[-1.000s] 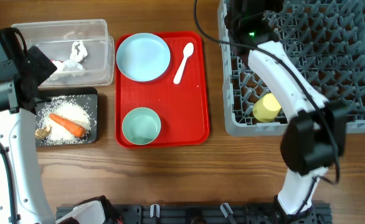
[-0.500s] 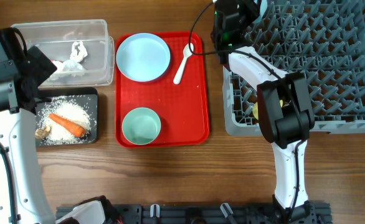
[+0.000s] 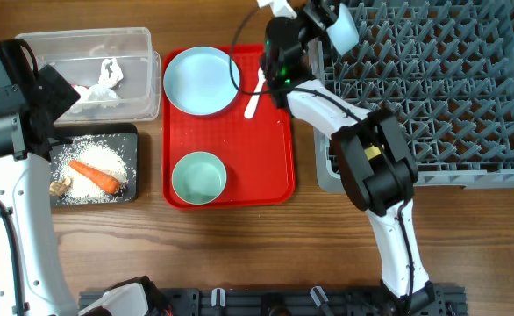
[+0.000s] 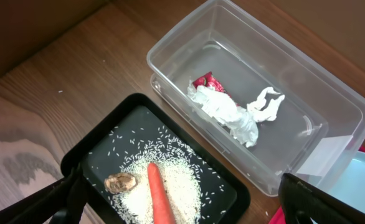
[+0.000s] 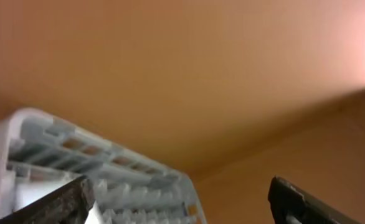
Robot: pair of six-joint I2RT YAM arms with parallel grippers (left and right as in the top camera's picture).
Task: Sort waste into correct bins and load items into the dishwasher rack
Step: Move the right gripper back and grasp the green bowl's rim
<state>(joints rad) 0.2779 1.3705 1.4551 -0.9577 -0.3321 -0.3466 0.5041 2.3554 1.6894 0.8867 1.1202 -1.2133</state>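
My right gripper [image 3: 310, 16] hangs open and empty over the far edge, between the red tray and the grey dishwasher rack [image 3: 450, 88]. Its wrist view shows a rack corner [image 5: 76, 149] and the brown wall behind. A light blue plate [image 3: 201, 80], a white spoon [image 3: 259, 86] and a pale green bowl [image 3: 198, 176] lie on the tray. My left gripper [image 4: 189, 208] is wide open above the black tray [image 4: 101, 149], which holds carrot [image 4: 161, 199], rice [image 4: 182, 180] and a brown scrap [image 4: 120, 183]. The clear tub [image 4: 170, 53] holds the red wrapper [image 4: 204, 81] and tissue [image 4: 229, 112].
The red tray [image 3: 274, 167] sits mid-table between the bins and the rack. My right arm's links [image 3: 371, 167] cross the rack's front left corner, where a sliver of a yellow cup [image 3: 374, 152] shows behind them. The left arm [image 3: 11, 175] runs down the left edge.
The right arm has swung left from over the rack to the tray's far right corner, and its jaws have opened. The left arm has not moved.
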